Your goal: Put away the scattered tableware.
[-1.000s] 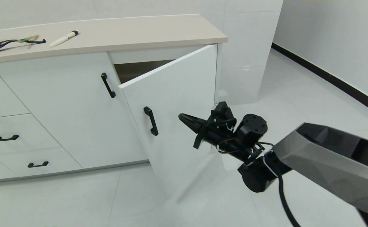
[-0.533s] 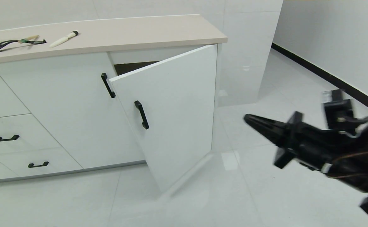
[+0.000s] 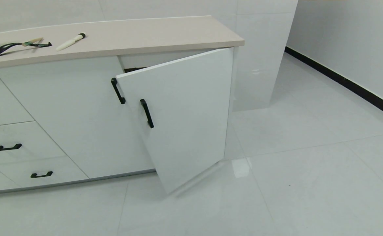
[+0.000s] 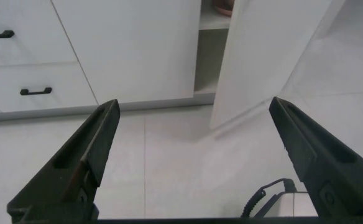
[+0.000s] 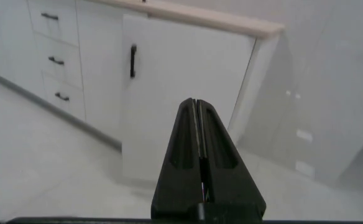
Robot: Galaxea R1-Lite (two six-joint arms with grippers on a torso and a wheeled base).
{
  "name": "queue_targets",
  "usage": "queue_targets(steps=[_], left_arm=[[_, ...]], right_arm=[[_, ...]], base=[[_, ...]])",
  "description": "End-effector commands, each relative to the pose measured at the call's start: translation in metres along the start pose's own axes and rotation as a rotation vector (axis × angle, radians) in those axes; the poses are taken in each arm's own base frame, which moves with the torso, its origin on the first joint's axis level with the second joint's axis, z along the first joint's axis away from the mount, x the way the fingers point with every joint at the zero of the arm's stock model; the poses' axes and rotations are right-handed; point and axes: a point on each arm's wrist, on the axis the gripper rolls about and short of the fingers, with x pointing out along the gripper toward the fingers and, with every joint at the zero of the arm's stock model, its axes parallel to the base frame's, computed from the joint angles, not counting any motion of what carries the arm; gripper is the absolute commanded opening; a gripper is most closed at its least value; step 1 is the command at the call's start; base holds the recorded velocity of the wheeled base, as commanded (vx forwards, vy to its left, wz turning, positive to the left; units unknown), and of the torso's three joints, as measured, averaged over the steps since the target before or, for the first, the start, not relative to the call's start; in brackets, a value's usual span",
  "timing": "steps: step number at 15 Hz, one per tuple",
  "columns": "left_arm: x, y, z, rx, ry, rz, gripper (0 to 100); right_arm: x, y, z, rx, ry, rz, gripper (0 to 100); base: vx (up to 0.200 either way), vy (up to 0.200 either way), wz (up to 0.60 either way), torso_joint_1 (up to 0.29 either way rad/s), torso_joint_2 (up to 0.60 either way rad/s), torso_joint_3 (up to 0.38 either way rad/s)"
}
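On the beige countertop [image 3: 145, 31], at its far left, lie a cream-handled utensil [image 3: 70, 41] and a black-and-green utensil [image 3: 21, 46]. Below the counter's right end, the white cabinet door [image 3: 185, 108] with a black handle [image 3: 147, 113] stands partly ajar. My left gripper [image 4: 194, 106] hangs open low over the floor and faces the cabinet, with nothing between its fingers [image 4: 85, 162]. My right gripper [image 5: 197, 102] is shut and empty. It points at the cabinet door [image 5: 181, 93] from some way off.
To the left are a closed door with a black handle [image 3: 117, 91] and drawers [image 3: 8, 147]. A shelf edge [image 4: 212, 22] shows inside the cabinet, with a brownish object [image 4: 222, 6] on it. White tiled floor [image 3: 293, 164] spreads to the right, up to a wall with a black skirting.
The right arm has pulled back to the right and out of the head view. The cabinet door has swung further toward closed. The head camera has shifted slightly.
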Motion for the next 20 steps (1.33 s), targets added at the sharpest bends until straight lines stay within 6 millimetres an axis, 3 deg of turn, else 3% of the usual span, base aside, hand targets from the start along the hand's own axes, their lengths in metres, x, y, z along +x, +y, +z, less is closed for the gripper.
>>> queue_targets(steps=[1, 4, 5, 6, 16, 20], left_arm=[[0.0, 0.0, 0.0, 0.002, 0.0, 0.002, 100], [0.0, 0.0, 0.0, -0.006, 0.0, 0.005, 100], [0.0, 0.0, 0.0, -0.003, 0.0, 0.008, 100], [0.0, 0.0, 0.0, 0.002, 0.0, 0.008, 100], [0.0, 0.0, 0.0, -0.016, -0.002, 0.009, 100], [0.0, 0.0, 0.0, -0.016, -0.002, 0.014, 100]], right_arm=[[-0.062, 0.046, -0.042, -0.025, 0.105, -0.137, 0], [-0.066, 0.043, -0.056, 0.054, 0.246, -0.402, 0], [-0.074, 0.042, -0.074, 0.102, 0.449, -0.645, 0], [-0.074, 0.041, -0.072, 0.125, 0.42, -0.703, 0], [-0.073, 0.041, -0.072, 0.151, 0.405, -0.644, 0], [-0.073, 0.041, -0.072, 0.151, 0.405, -0.644, 0]], base=[[0.0, 0.0, 0.0, 0.0, 0.0, 0.0], [0.0, 0.0, 0.0, 0.0, 0.0, 0.0], [0.0, 0.0, 0.0, 0.0, 0.0, 0.0], [0.0, 0.0, 0.0, 0.0, 0.0, 0.0], [0.0, 0.0, 0.0, 0.0, 0.0, 0.0], [0.0, 0.2, 0.0, 0.004, 0.0, -0.002]])
